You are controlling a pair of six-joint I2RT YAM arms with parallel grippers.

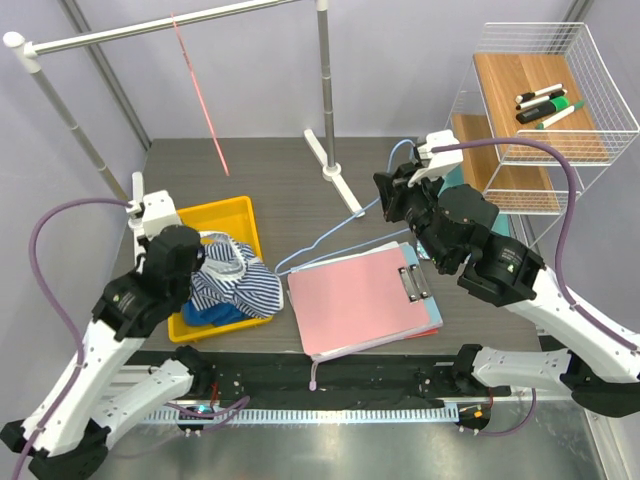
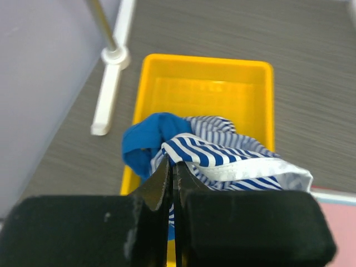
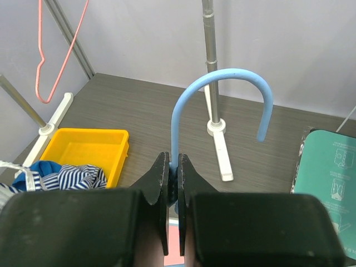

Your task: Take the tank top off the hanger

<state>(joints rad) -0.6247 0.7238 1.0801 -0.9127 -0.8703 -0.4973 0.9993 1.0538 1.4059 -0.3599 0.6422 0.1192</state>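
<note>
The blue-and-white striped tank top (image 1: 238,285) lies bunched in the yellow tray (image 1: 235,212), spilling over its right rim. My left gripper (image 1: 203,262) hangs over it, shut on a fold of the striped cloth (image 2: 222,153) at the fingertips (image 2: 164,167). The light blue wire hanger (image 1: 325,240) slants across the table to the right of the tray, its wire bare. My right gripper (image 3: 173,162) is shut on the hanger's neck just below the hook (image 3: 222,75). In the top view the right gripper (image 1: 393,203) is above the clipboard's far corner.
A plain blue cloth (image 2: 147,139) lies under the tank top in the tray. A pink clipboard (image 1: 365,300) lies at centre. The rack's pole (image 1: 325,90) and foot (image 1: 335,170) stand behind, with a red hanger (image 1: 200,90) on the rail. A wire shelf (image 1: 545,100) holds markers at right.
</note>
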